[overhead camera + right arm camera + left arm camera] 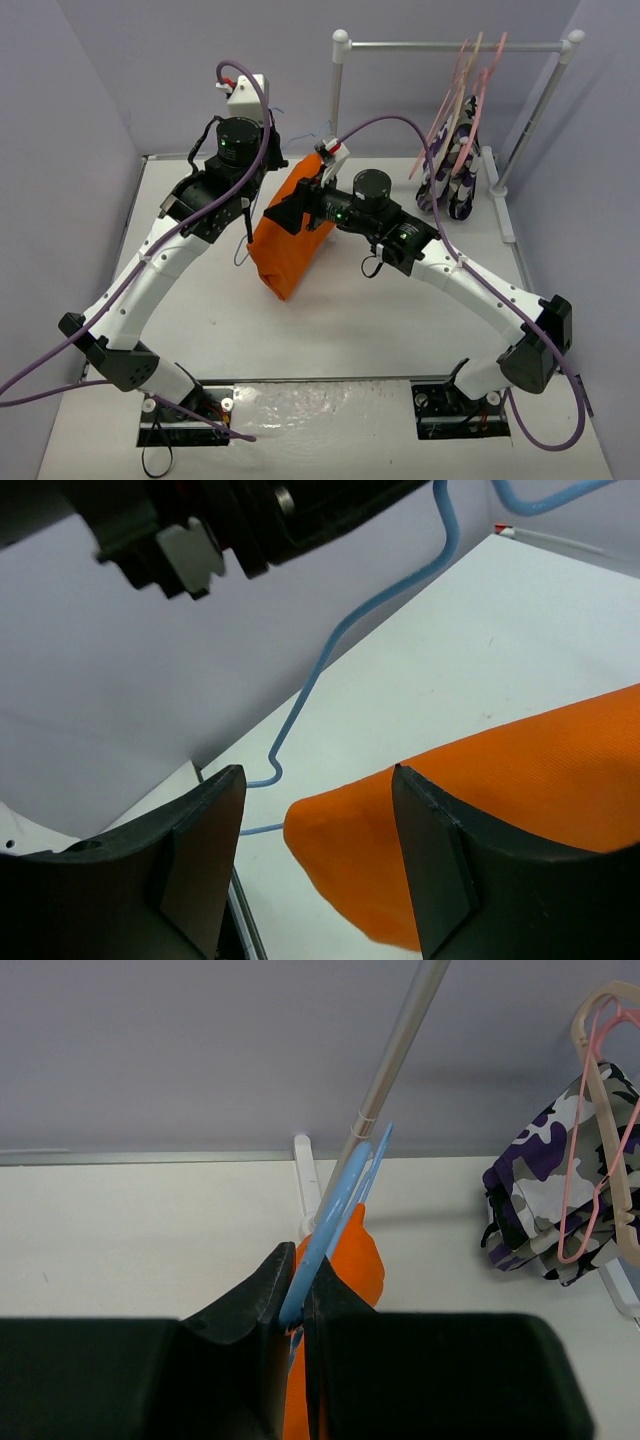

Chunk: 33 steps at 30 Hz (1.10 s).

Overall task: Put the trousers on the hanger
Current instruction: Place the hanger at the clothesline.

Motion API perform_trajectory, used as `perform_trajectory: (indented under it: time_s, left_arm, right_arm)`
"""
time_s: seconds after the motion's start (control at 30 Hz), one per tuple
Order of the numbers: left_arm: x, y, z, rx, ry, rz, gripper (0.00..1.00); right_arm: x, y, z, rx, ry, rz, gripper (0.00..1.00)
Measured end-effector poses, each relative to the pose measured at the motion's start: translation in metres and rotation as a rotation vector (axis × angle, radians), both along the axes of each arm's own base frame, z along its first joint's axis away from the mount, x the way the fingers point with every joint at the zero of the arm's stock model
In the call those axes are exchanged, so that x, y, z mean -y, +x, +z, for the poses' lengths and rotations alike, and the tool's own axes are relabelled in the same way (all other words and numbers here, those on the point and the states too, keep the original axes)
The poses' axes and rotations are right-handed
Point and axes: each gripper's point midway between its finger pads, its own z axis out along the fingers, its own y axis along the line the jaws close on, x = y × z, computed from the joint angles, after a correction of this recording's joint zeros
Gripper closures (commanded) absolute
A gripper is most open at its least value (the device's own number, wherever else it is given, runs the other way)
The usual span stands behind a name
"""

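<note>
The orange trousers [293, 238] hang as a folded bundle between the two arms over the middle of the table. My left gripper [300, 1282] is shut on the thin light-blue hanger [343, 1195], which rises from the jaws with orange cloth [365, 1260] right behind it. In the top view this gripper [246, 222] sits at the bundle's left side. My right gripper [320, 780] stands open, with a rounded end of the trousers [480, 800] between its fingers and a gap on the left. The hanger's wire [330, 660] curves behind. From above, the right gripper [290, 213] is against the bundle.
A white clothes rack [450, 45] stands at the back right with pink hangers and a beige one [468, 95], and a purple-white-black patterned garment [450, 172] hanging from them. Its pole [392, 1065] is close behind the hanger. Grey walls enclose the table.
</note>
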Motion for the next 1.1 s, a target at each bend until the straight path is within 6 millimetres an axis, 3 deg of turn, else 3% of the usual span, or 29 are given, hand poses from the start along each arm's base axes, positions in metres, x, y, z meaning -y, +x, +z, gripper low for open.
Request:
perform_trajectory:
  time_s: [0.23,0.7,0.93,1.1]
  left_arm:
    - [-0.001,0.000,0.001,0.001,-0.004,0.006,1.00]
    - [0.001,0.002,-0.002,-0.009,-0.008,0.009,1.00]
    - [0.003,0.003,-0.004,-0.014,-0.011,0.001,1.00]
    - [-0.001,0.006,-0.006,-0.016,-0.006,0.025,1.00]
  right_arm:
    - [-0.018,0.004,-0.012,-0.041,0.028,0.047,0.42]
    - [-0.041,0.007,0.005,-0.048,0.137,0.121,0.45]
    - [-0.049,0.009,0.007,-0.054,0.168,0.141,0.64]
    - [-0.054,0.013,0.003,-0.047,0.168,0.146,0.96]
